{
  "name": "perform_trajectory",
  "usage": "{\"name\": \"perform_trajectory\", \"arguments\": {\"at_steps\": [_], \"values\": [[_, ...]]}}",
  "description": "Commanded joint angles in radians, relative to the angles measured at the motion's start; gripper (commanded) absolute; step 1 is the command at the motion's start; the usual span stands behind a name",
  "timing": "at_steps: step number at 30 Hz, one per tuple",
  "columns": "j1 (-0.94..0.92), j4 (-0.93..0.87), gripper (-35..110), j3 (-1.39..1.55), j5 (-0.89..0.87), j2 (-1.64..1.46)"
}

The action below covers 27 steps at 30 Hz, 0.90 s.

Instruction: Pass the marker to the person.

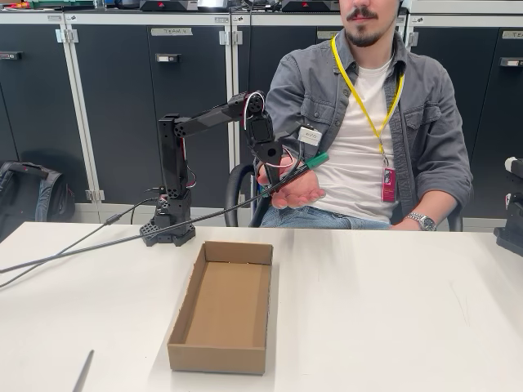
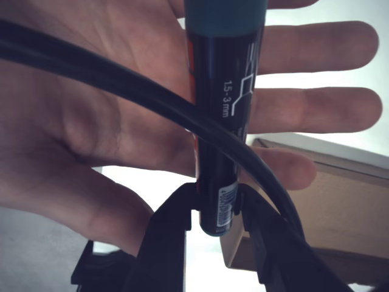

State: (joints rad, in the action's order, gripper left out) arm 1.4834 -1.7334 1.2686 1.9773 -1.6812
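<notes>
Gripper: the gripper (image 2: 216, 210) is seen in the wrist view with its two fingers (image 2: 167, 237) closed narrowly on the lower end of the marker (image 2: 228, 121); in the fixed view it (image 1: 282, 167) is held out above the table's far edge.
Marker: the black barrel with white print is clamped near its bottom end; the green cap is cut off by the top edge of the wrist view. In the fixed view the green tip (image 1: 317, 158) is seen just above the open palm.
Person: the person (image 1: 364, 122) is seated behind the table; the face is cut off by the top edge.
Hand: an open hand (image 1: 296, 189) is held palm up under the marker. In the wrist view the palm (image 2: 115, 115) lies behind the barrel; whether skin and barrel touch cannot be told.
Cable: a black cable (image 2: 152, 100) is laid across the wrist view in front of the marker and hides part of the barrel.
Box: an open cardboard box (image 1: 222, 306) is set on the table (image 1: 392, 318) in front of the arm's base, well apart from the gripper.
Open room: bare white tabletop is left to the right of the box.
Near edge: a thin grey strip (image 1: 82, 371) is cut off by the bottom edge of the fixed view.
Right edge: a dark object (image 1: 511, 220) is only partly seen and cannot be made out.
</notes>
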Motion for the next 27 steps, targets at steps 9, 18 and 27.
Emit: {"name": "perform_trajectory", "arguments": {"at_steps": [9, 18, 27], "values": [[0.031, 0.083, 22, 0.028, -0.146, -0.051], [0.043, 0.017, 31, -0.054, -0.138, -0.044], [0.092, 0.095, 32, -0.216, -0.186, -0.011]]}}
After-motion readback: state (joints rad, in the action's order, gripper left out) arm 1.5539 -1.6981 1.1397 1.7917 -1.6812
